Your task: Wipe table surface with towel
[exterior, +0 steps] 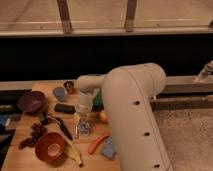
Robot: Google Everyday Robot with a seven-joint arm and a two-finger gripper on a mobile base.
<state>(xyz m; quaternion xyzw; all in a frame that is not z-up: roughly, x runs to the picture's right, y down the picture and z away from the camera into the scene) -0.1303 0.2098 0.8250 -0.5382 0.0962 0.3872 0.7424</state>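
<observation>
A small blue folded cloth (108,148), which may be the towel, lies on the wooden table (20,159) near its front right, partly behind my arm. My gripper (83,127) hangs from the white arm (132,115) over the middle of the table, pointing down, to the left of and a little behind the cloth. It is low over the surface. I cannot tell whether it touches the table or holds anything.
On the table: a purple bowl (31,101), a grey cup (60,93), a metal can (69,87), a black block (64,108), grapes (35,132), an orange bowl (50,146), a banana (75,152), an orange stick-shaped item (97,143), a round fruit (103,116).
</observation>
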